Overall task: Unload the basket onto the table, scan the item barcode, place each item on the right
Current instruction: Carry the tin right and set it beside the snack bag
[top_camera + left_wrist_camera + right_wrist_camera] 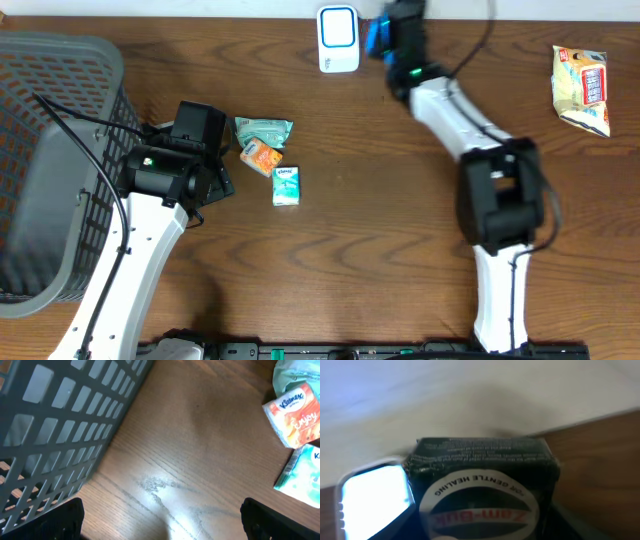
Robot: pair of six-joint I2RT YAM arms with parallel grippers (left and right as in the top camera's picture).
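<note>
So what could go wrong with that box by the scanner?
The right gripper holds the Zam-Buk box close beside the white scanner, so it could bump it. The side we see shows the round logo, no barcode, so the scan might miss. If the grip loosens, the box could fall onto the table.

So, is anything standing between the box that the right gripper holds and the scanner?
Nothing visible does. The Zam-Buk box in the right gripper is close beside the white scanner, and no object shows in the gap between them.
</note>
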